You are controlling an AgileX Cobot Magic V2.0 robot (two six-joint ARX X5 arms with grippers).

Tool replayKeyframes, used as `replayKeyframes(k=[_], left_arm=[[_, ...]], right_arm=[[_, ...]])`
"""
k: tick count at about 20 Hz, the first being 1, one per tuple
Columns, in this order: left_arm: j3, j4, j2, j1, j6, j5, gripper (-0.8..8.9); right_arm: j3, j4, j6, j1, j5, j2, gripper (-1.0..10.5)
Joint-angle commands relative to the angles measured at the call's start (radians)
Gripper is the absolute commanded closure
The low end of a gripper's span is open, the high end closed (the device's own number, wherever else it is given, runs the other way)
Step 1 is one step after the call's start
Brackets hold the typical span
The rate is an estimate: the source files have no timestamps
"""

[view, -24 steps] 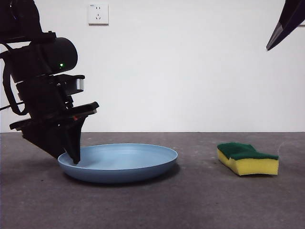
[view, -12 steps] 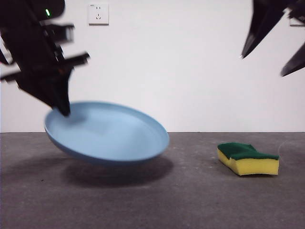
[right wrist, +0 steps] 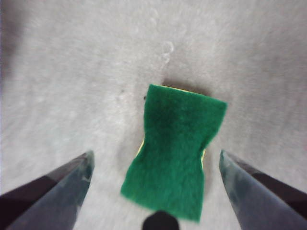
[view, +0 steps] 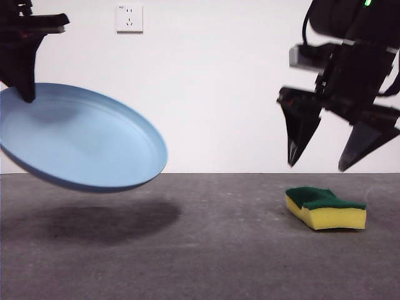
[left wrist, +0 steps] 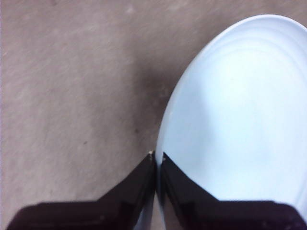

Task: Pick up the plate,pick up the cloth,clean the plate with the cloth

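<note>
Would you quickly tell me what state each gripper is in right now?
Left gripper: closed on the plate rim, plate lifted.
Right gripper: open, empty, above the sponge.

A white plastic wall socket [view: 129, 18] sits high on the plain white wall [view: 219, 87] — well up toward the left. Below the wall runs the dark grey, slightly rough tabletop [view: 237, 250], filling the lower part of the front view. A soft dark shadow [view: 94, 222] lies on it — left of centre.
</note>
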Motion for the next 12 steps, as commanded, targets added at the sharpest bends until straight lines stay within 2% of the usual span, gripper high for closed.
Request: replayKeyframes(k=[1,6,8,12], left_arm=[[-0.008,-0.008,0.000,-0.002,0.013,-0.002,8.22],[-0.008,-0.006,0.000,-0.002,0.013,0.000,8.22],[-0.008,-0.006,0.000,-0.002,0.013,0.000,8.22],[-0.008,-0.006,0.000,-0.002,0.013,0.000,8.22]], right_arm=[[0.000,0.027,-0.008,0.002,0.006,0.046,5.1],[0.000,0.060,-0.007,0.000,0.006,0.115,5.1],[0.000,0.069,-0.008,0.000,0.006,0.134,5.8],[0.000,0.069,-0.008,-0.006,0.005,0.185,5.8]])
